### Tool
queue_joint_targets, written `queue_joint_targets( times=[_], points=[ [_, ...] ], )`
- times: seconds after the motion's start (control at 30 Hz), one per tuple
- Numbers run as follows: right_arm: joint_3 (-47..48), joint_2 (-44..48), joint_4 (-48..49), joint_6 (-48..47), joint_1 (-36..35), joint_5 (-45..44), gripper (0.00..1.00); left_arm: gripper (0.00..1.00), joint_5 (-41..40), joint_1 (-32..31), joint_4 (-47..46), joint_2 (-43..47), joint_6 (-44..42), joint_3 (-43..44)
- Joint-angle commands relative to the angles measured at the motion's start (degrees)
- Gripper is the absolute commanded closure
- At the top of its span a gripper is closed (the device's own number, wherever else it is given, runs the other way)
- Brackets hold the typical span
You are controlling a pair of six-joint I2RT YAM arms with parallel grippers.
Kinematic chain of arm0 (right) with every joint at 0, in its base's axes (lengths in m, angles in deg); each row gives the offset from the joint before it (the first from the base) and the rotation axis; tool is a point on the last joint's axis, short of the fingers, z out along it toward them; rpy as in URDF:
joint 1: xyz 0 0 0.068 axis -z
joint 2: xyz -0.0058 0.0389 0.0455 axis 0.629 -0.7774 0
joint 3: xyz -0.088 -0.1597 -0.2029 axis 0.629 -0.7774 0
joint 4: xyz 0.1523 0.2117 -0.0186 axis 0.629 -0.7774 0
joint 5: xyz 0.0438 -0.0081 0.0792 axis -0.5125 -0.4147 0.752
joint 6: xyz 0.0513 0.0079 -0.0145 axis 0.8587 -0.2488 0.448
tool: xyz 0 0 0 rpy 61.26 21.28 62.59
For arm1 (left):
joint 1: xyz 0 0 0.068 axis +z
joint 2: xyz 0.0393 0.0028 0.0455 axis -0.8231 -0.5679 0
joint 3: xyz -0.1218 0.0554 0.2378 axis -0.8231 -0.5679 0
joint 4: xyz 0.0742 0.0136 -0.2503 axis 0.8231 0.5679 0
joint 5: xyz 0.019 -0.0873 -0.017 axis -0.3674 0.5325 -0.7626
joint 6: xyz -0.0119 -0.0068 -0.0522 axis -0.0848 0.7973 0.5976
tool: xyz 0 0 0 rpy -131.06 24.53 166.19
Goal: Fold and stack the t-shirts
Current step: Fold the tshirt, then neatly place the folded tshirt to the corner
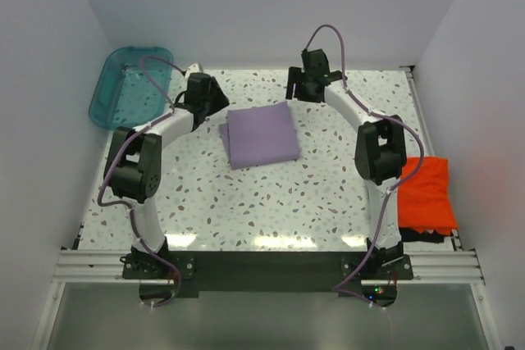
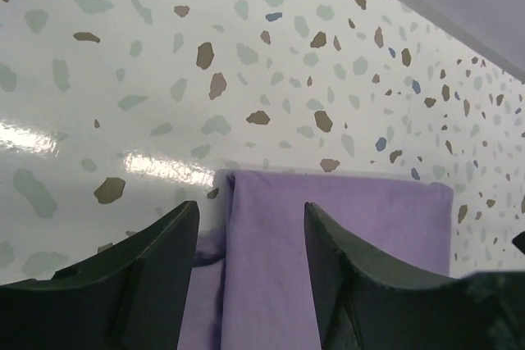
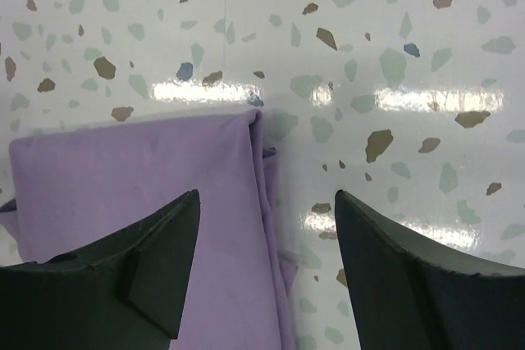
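Observation:
The lavender-purple t-shirt (image 1: 262,134) lies folded into a rectangle in the middle of the table. My left gripper (image 1: 210,101) is open and empty at the shirt's far left corner. In the left wrist view (image 2: 251,211) its jaws straddle the shirt's folded edge (image 2: 328,235). My right gripper (image 1: 300,88) is open and empty at the shirt's far right corner. In the right wrist view (image 3: 267,196) its jaws straddle that edge of the shirt (image 3: 139,186). The orange-red t-shirt (image 1: 426,193) lies folded at the table's right edge.
A teal plastic tub (image 1: 131,84) leans at the back left corner. A dark cloth (image 1: 422,236) shows under the orange-red shirt's near end. White walls close in the speckled table (image 1: 246,202) on three sides.

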Motion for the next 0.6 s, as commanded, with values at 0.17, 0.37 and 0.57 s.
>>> queue_joint_targets(
  times=[0.17, 0.37, 0.57],
  points=[
    [-13.54, 6.35, 4.70, -2.88, 0.06, 8.27, 0.31, 0.49, -1.23, -2.30, 3.47, 12.56, 4.16, -11.39],
    [-14.08, 3.19, 7.17, -4.37, 0.06, 12.93, 0.28, 0.44, 2.45, -5.56, -2.32, 10.46, 1.53, -17.12],
    [-15.04, 1.26, 7.79, -3.76, -0.29, 14.17, 0.29, 0.43, 2.11, -6.09, -1.98, 6.59, 1.96, -17.30]
  ],
)
